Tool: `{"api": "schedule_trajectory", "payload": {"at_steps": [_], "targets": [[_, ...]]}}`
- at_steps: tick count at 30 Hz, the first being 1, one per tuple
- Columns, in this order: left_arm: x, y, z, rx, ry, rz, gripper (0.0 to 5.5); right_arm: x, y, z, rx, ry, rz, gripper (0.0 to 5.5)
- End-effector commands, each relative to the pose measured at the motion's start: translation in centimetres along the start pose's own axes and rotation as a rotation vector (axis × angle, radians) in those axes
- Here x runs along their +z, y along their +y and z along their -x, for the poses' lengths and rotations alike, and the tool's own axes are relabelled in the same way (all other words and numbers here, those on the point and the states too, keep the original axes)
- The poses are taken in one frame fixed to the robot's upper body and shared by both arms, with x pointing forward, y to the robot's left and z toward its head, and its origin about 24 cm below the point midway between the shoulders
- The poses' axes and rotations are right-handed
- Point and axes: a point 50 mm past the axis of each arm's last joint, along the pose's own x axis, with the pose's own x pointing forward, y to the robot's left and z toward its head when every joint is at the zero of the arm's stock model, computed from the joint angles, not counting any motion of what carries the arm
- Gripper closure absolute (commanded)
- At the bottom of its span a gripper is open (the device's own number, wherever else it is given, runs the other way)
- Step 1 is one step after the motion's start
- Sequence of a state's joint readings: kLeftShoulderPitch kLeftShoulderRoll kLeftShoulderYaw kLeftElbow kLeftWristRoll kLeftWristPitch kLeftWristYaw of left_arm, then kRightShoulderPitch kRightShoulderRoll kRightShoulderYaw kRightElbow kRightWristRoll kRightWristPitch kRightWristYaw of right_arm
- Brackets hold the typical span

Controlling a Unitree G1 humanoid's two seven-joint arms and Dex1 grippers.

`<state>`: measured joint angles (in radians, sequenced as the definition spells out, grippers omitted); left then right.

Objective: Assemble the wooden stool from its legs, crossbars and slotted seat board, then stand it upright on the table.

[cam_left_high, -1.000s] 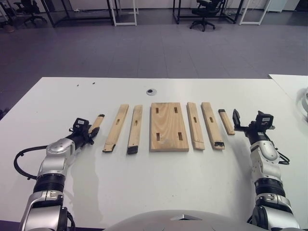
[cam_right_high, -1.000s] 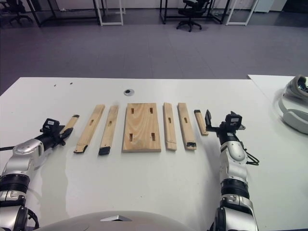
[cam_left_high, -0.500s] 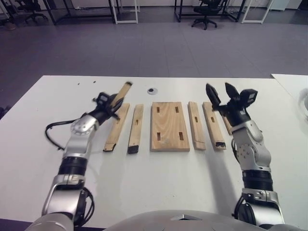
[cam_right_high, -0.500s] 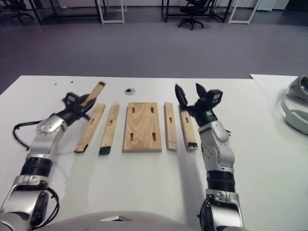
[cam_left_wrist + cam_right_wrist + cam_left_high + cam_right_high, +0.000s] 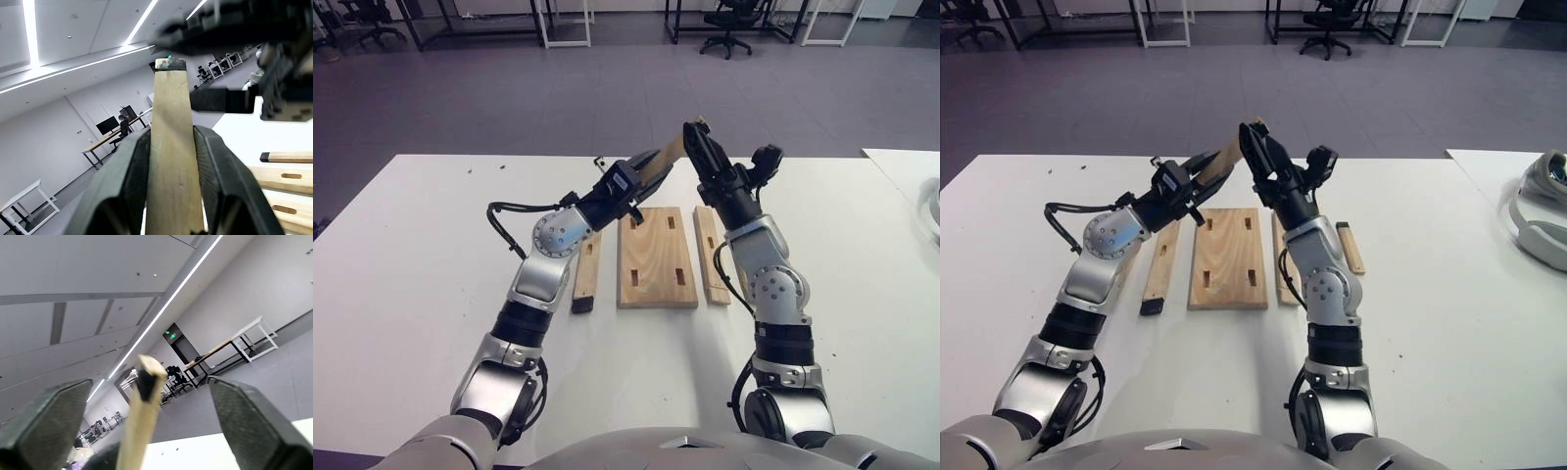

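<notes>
Early step, first part in hand; left gripper [image 5: 639,174] pinching crossbar [image 5: 670,153], held tilted in air above far edge of seat board [image 5: 656,259] at middle of table [image 5: 431,245]; right gripper [image 5: 698,144] spread either side of black tip, not gripping; next, likely: closing on tip, steady handover.

You have one seat board [image 5: 657,257], two legs [image 5: 586,276] [image 5: 710,257] plainly countable, one crossbar [image 5: 668,152] aloft and a second crossbar [image 5: 1350,249] on the desk [image 5: 411,294].

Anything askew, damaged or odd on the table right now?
Nothing stands out. The slotted wooden seat board and loose wooden legs lie flat on the white table; the left gripper holds the short wooden crossbar aloft, its tip between the right gripper's open fingers.
</notes>
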<state>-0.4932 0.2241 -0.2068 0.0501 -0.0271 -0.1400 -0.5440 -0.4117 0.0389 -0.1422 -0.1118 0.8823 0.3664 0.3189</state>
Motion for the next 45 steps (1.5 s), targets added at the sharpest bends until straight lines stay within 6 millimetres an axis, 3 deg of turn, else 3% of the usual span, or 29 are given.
{"api": "schedule_trajectory", "payload": {"at_steps": [1,17,23,24,30,37,45], "targets": [[0.4,-0.1,-0.5,-0.04,-0.008,-0.033,4.21,0.9,0.7,-0.4,0.052,-0.009,-0.063,1.87],[1.0,-0.4,-0.4,-0.12,-0.061,0.009,4.21,1.0,0.3,0.0,0.065,0.063,-0.138,5.08],[0.7,-0.4,-0.5,-0.125,-0.038,-0.015,4.21,1.2,-0.6,0.2,-0.002,0.056,-0.106,5.08],[0.4,-0.2,-0.4,-0.105,-0.025,-0.008,3.84,1.5,-1.5,0.5,-0.063,0.03,-0.082,5.08],[-1.3,2.1,1.5,0.15,0.045,0.122,2.83,3.5,-6.2,4.7,-0.365,-0.079,0.057,5.08],[-4.5,6.0,6.9,0.557,0.19,0.309,2.83,1.5,-10.2,8.9,-0.586,-0.028,0.099,5.08],[-5.2,5.4,6.7,0.541,0.235,0.327,2.83,0.8,-11.2,9.4,-0.588,-0.054,0.088,5.08]]}}
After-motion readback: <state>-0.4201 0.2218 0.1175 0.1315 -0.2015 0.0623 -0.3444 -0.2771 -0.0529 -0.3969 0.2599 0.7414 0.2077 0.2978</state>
